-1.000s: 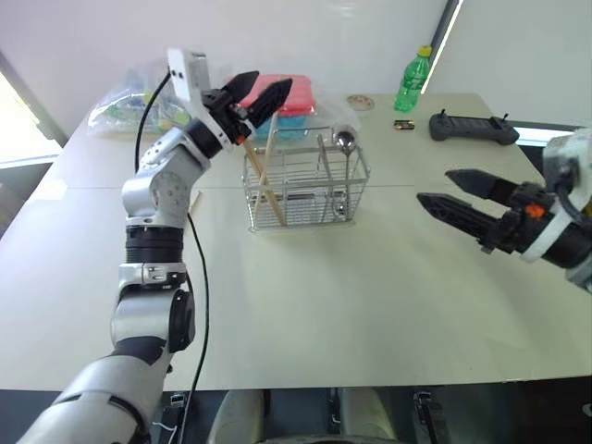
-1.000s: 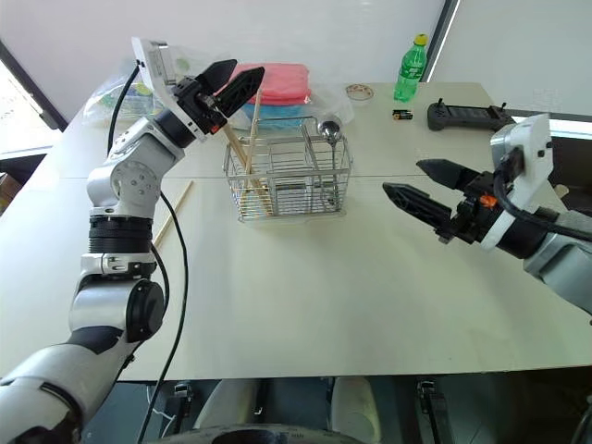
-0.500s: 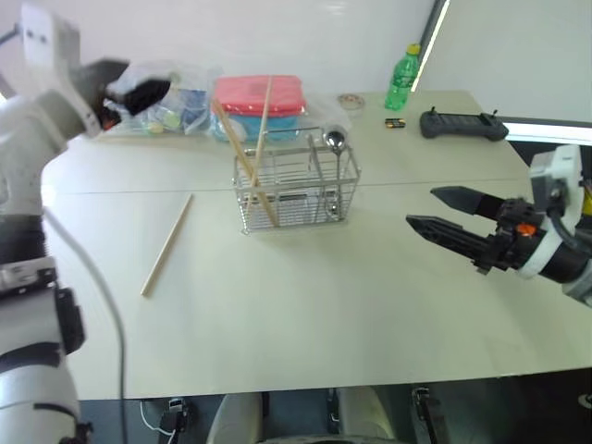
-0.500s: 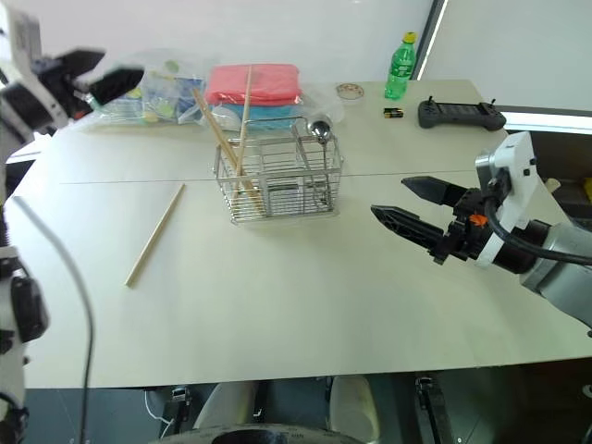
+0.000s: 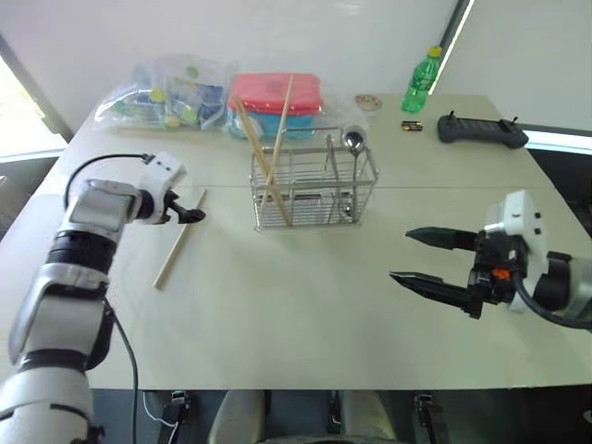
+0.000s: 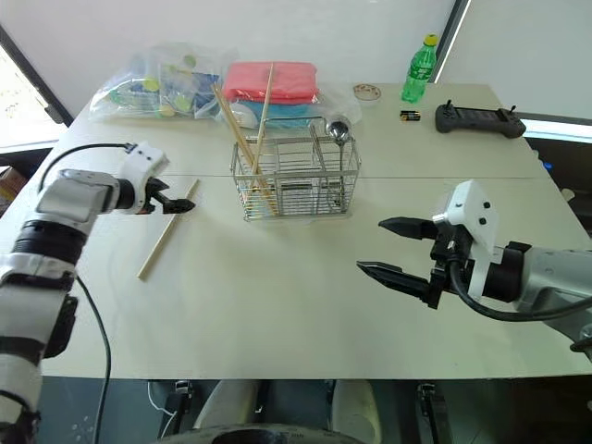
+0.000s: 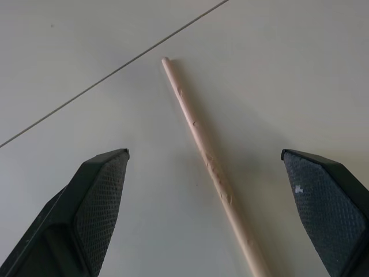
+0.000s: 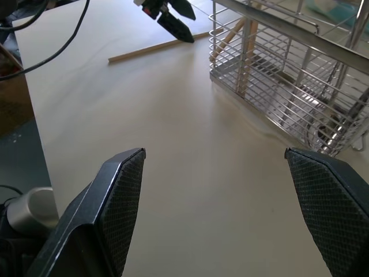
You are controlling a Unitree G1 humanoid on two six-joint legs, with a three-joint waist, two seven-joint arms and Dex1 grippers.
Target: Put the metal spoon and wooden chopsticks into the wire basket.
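The wire basket point(image 5: 314, 185) stands mid-table. Two wooden chopsticks point(image 5: 270, 153) lean in its left compartment, and the metal spoon point(image 5: 352, 140) stands bowl-up in its right one. A third chopstick point(image 5: 180, 239) lies flat on the table to the basket's left. My left gripper point(image 5: 188, 214) hangs open just above that stick's far end; in the left wrist view the stick point(image 7: 207, 161) runs between the spread fingers point(image 7: 98, 202). My right gripper point(image 5: 400, 255) is open and empty, hovering right of the basket and pointing left.
Behind the basket sit red-lidded boxes point(image 5: 276, 92) and a plastic bag point(image 5: 166, 88) of items. At the back right are a green bottle point(image 5: 421, 79), a tape roll point(image 5: 367, 102), a small battery point(image 5: 410, 125) and a black controller point(image 5: 481, 129).
My left arm has swung from above the basket out to the left and down to the loose chopstick on the table. The right gripper has sunk a little. The camera view shifted.
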